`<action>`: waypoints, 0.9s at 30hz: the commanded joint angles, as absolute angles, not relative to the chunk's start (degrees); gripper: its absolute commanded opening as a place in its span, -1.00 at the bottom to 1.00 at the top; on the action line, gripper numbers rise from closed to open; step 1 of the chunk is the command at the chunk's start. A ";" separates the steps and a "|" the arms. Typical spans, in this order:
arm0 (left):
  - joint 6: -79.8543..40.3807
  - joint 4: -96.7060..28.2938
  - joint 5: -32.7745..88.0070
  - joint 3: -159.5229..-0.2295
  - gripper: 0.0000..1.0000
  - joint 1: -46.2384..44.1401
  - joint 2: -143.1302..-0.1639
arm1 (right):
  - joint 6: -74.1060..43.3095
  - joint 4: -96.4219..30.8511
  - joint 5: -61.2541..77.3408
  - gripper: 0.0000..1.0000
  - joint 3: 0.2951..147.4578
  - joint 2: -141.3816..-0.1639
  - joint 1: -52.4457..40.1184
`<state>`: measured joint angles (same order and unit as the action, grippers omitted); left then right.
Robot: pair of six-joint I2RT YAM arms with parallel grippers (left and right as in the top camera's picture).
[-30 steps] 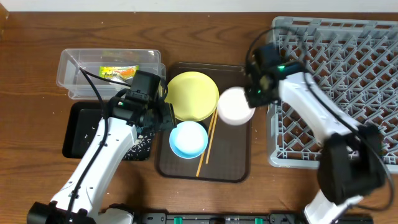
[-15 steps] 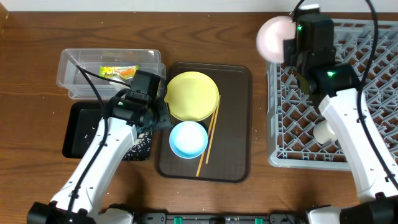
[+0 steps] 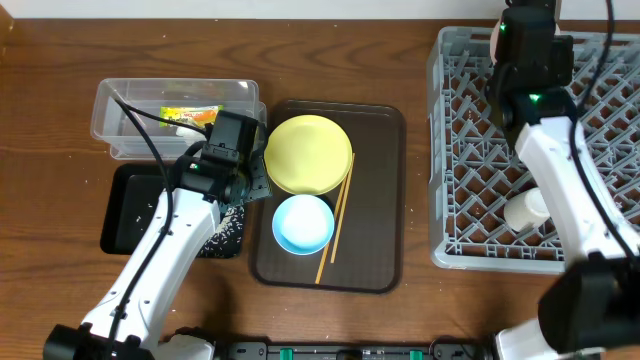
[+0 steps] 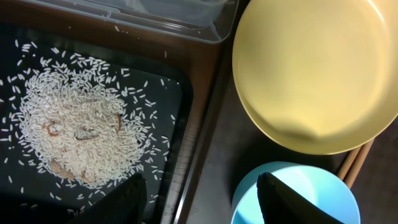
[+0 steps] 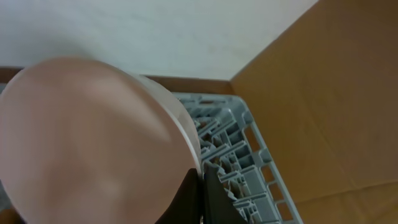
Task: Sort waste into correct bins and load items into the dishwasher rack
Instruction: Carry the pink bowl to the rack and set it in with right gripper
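Since 1 second earlier, the right gripper [image 5: 200,188] had carried the pink bowl [image 5: 93,143] off the 3 o'clock edge of the brown tray [image 3: 385,200] and across to the far rim of the dishwasher rack [image 3: 470,200], toward 1 o'clock on the table [image 3: 50,60]. Half a second before, the bowl showed at the rack's 11 o'clock corner; overhead only its edges could still be seen, the rest hidden by the gripper. The right wrist view showed it best: the jaws were clamped on its rim, with grey rack grid beyond it at 4 o'clock. The left arm had barely shifted. The left gripper [image 4: 211,199] hung with its jaws apart and holding nothing, 1 fingertip over the black tray [image 3: 130,205] and the other over the blue bowl [image 3: 303,222]. Its wrist view showed the rice [image 4: 74,137] heaped in the black tray, which overhead read only as specks. The yellow plate [image 3: 308,153] lay at 12 o'clock of the blue bowl, the chopsticks [image 3: 335,228] just beside both at 3 o'clock. A white cup [image 3: 525,210] sat in the rack, and a packet [image 3: 190,116] lay in the clear container [image 3: 150,105].
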<state>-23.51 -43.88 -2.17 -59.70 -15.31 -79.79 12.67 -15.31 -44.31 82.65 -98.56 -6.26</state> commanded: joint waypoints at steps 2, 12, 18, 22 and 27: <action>-22.72 -44.07 -3.70 -60.12 0.21 -15.16 -80.09 | 14.24 -11.62 -47.42 -0.97 82.96 -102.43 -5.63; -23.18 -43.99 -3.68 -60.10 0.20 -15.18 -80.09 | 15.94 -5.96 -48.27 -0.98 82.96 -111.87 -5.58; -23.18 -43.86 -3.68 -60.12 0.20 -15.18 -80.09 | 15.90 -5.50 -47.77 -0.98 82.96 -113.01 -6.48; -23.18 -43.86 -3.68 -60.12 0.20 -15.18 -80.09 | 15.92 -6.02 -47.79 -0.98 82.96 -113.01 -7.77; -23.18 -43.86 -3.68 -60.12 0.20 -15.16 -80.09 | 15.90 -7.09 -47.79 -0.98 82.96 -113.01 -9.85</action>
<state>-23.51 -43.68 -2.57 -59.70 -15.31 -79.79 15.29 -6.22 -47.79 82.65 -112.36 -7.79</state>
